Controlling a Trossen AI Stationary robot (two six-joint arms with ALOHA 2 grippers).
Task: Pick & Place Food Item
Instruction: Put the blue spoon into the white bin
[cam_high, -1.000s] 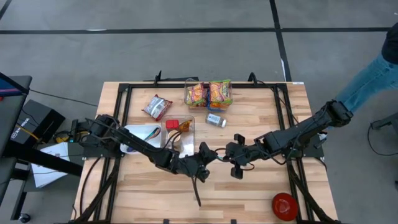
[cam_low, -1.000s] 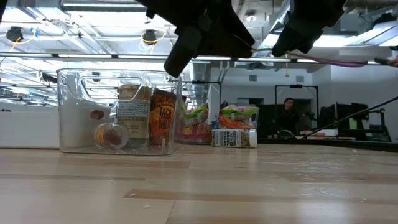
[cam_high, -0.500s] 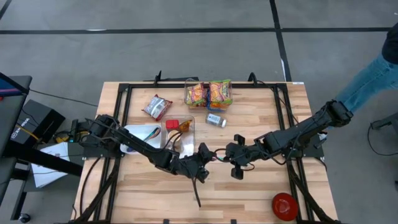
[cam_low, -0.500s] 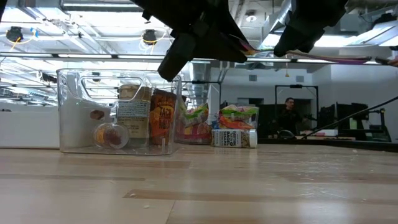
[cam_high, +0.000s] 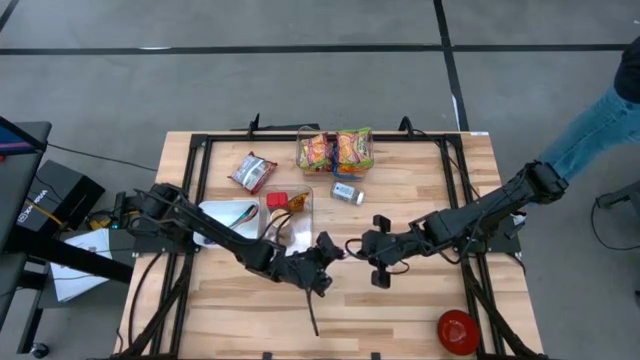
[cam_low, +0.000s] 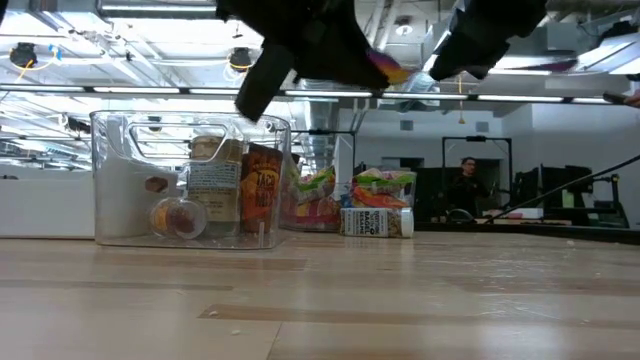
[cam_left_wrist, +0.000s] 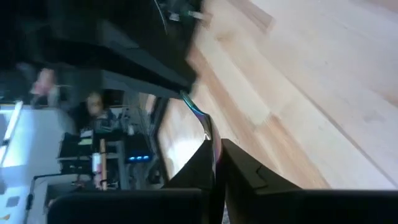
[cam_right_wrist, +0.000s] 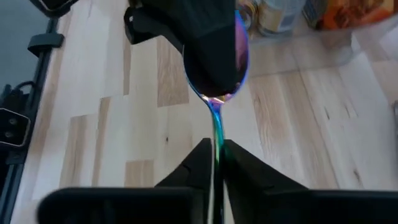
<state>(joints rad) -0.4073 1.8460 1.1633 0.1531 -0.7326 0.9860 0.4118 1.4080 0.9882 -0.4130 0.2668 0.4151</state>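
An iridescent spoon hangs in the air over the table's middle, between my two grippers. My left gripper is shut on its bowl end, coming from the table's left. My right gripper reaches in from the right, its fingers close on either side of the handle. In the low view the spoon shows as a pink-yellow glint between the two dark hands. The food lies apart from both: two snack packs, a packet and a small can. My left gripper has the spoon's bowl between its two fingers; they cover most of it in the right wrist view. It comes nearly level from the table's left. The spoon is clear of the table. My right gripper pinches the handle between its two fingers. The fingers slant down from the table's right and lie along the handle.
A clear bin with jars and packets stands left of centre. Beside it, farther left, is a white tray. A red bowl sits at the near right corner. A person's leg shows beyond the table's right edge.
My left gripper has shut on the spoon's bowl end while my right gripper kept hold of the handle. Both arms stayed where they were, and the spoon stayed in the air.
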